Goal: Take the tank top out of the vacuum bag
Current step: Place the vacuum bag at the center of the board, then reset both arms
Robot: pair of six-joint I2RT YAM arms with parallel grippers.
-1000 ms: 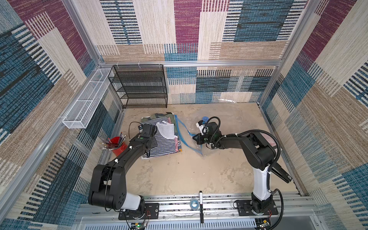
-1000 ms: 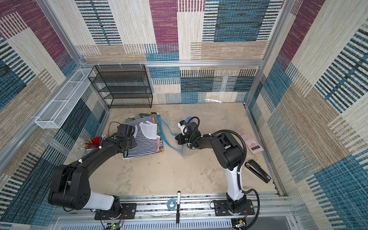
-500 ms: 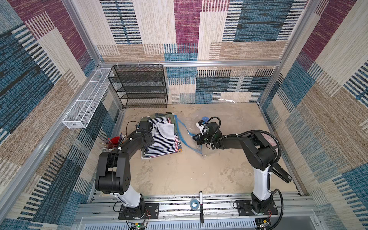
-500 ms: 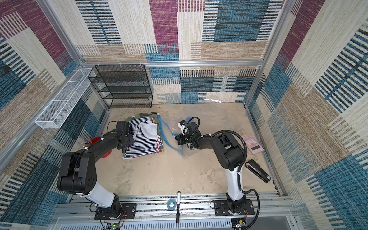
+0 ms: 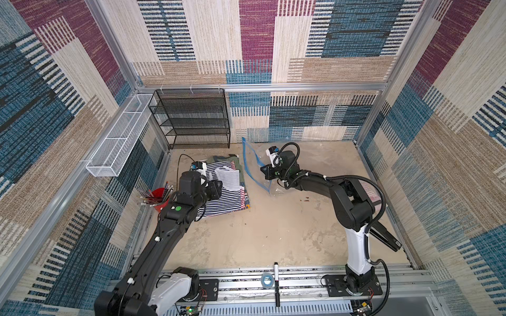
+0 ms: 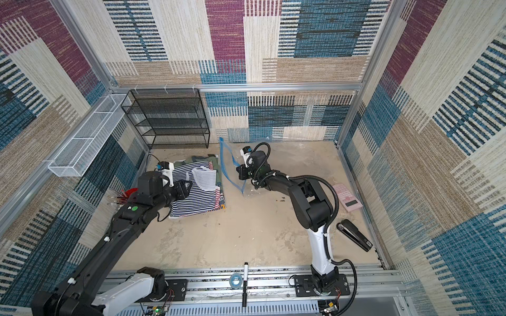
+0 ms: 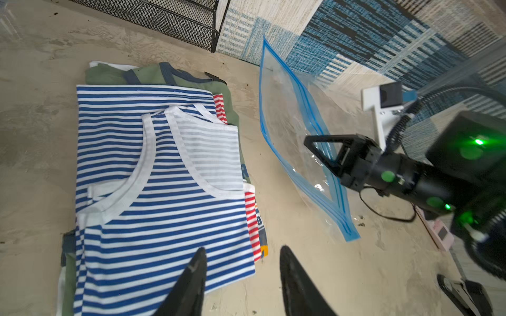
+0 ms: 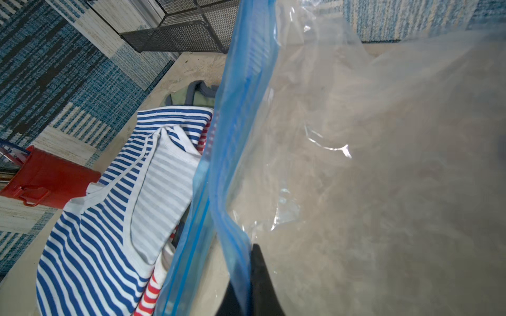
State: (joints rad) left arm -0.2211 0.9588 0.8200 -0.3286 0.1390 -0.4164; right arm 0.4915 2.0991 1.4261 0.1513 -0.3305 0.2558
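One vacuum bag (image 7: 290, 131) stands on edge on the far middle of the table (image 5: 260, 232), its clear plastic crumpled and its blue zip strip facing left. The right gripper (image 5: 266, 173) grasps it: the blue strip runs between its two fingers, which sit close on either side.

Just left of the bag, with a strip of bare table between, lies one pile of folded clothes. One blue-and-white striped tank top (image 7: 164, 208) lies on top of it, fully outside the bag. At least two more garments show beneath: a green one (image 7: 109, 76) and a red-striped one (image 7: 250, 219). The left gripper (image 7: 243, 250) hangs over the near edge of the tank top, its two fingers spread and nothing between them.

Around the table, one of each:
- black mesh rack (image 5: 191, 120), far left
- white wire basket (image 5: 117, 142), on the left wall
- red cup (image 5: 160, 197) of pencils, left of the pile
- pink calculator (image 6: 346, 197) and black stapler (image 6: 354, 236), right
- marker (image 5: 276, 284) and tape roll (image 5: 267, 279), on the near rail
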